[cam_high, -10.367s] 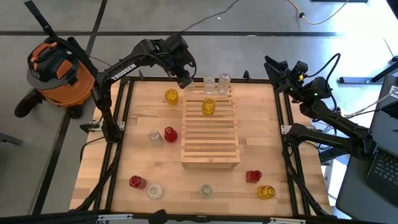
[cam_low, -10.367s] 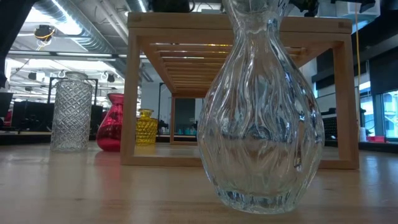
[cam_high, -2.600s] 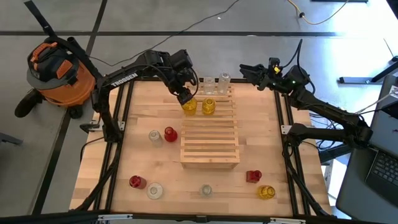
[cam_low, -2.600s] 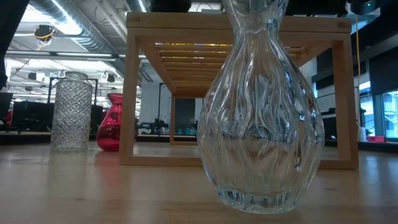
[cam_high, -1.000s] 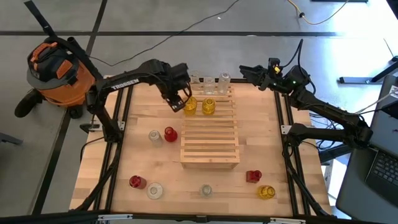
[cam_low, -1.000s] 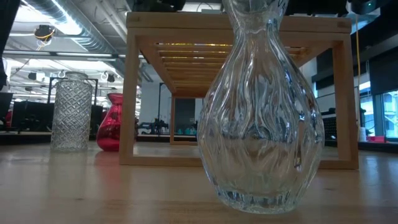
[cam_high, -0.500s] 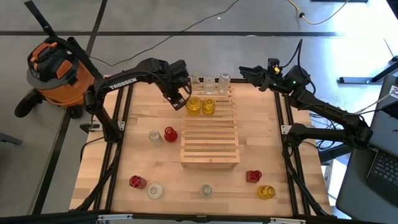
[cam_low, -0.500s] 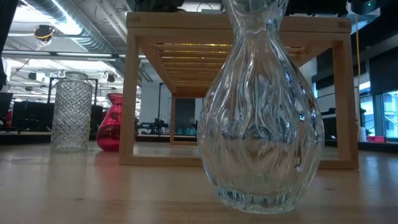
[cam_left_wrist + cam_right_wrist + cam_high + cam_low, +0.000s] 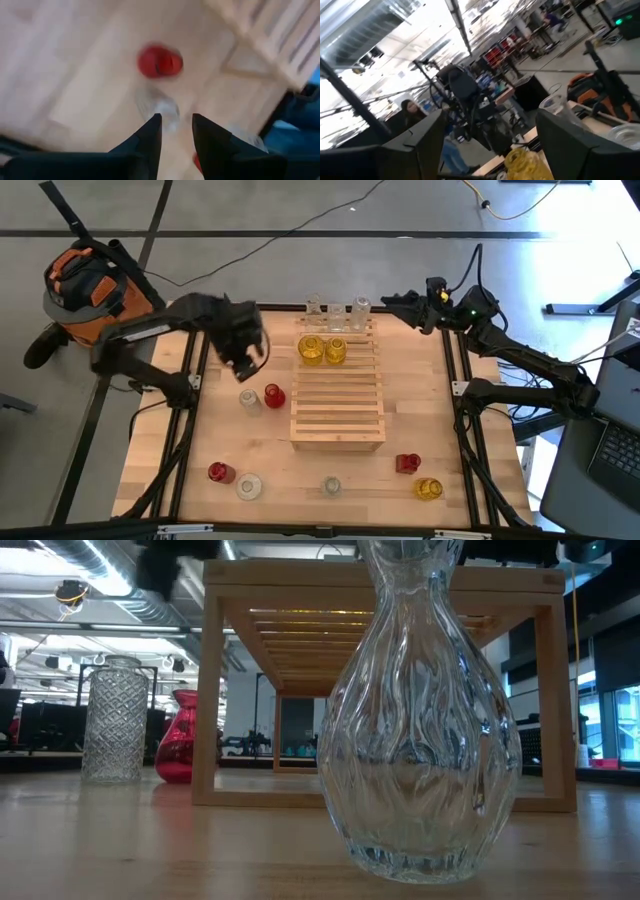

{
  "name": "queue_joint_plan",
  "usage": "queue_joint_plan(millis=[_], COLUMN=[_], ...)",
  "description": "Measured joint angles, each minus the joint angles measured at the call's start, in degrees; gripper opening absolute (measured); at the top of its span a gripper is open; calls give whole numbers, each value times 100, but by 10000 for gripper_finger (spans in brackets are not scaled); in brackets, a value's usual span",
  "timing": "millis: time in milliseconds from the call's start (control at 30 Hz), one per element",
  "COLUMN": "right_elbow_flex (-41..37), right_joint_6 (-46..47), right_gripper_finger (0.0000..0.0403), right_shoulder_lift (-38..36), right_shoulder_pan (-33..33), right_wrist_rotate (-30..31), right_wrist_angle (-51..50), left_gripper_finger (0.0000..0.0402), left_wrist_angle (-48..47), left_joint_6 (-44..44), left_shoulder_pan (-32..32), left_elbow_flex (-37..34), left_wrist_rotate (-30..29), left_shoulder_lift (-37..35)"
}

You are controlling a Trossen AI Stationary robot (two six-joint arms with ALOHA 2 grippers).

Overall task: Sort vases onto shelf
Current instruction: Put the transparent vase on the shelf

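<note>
The shelf (image 9: pixel 338 391) lies with its long axis running from the desk's (image 9: pixel 170 450) far edge toward the near one, slats crosswise; in the low view a clear vase (image 9: pixel 420 720) close to the lens hides much of it. Two yellow vases (image 9: pixel 323 350) stand upright at its far end. The left end effector (image 9: pixel 245 362), blurred, hangs over a clear vase (image 9: pixel 248 399) and a red vase (image 9: pixel 274 396) with fingers slightly parted and nothing between them; the right end effector (image 9: pixel 392 300) waits spread at the far right corner.

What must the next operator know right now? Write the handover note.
Left gripper: open, empty, above the table left of the slatted wooden shelf, near the clear glass vase and red glass vase.
Right gripper: open, empty, by the shelf's far right corner.
Done: two yellow glass vases and three clear ones at the shelf's far end.
Left: seven vases on the table.
</note>
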Motion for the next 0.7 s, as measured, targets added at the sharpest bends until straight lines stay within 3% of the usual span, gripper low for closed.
queue_joint_plan(millis=[167,267,500,700], right_elbow_flex=[0,0,0,0], right_joint_6=[-174,-307,-328,-323], right_gripper_finger=[266,266,266,266], right_shoulder_lift=[0,0,0,0], right_shoulder_pan=[-7,-7,-7,-5], right_wrist_rotate=[-129,-170,-520,-1019], right_wrist_angle=[-8,-9,-11,-30], left_gripper_finger=[101,101,101,101], left_wrist_angle=[179,360,1292,1452], left_joint_6=[-1271,-1785,-2281,-2463], left_shoulder_pan=[-666,-817,-1035,-1046], left_elbow_flex=[-1031,-1389,-2047,-2539], left_wrist_rotate=[-536,-509,-444,-457], left_shoulder_lift=[-551,-541,-364,-166])
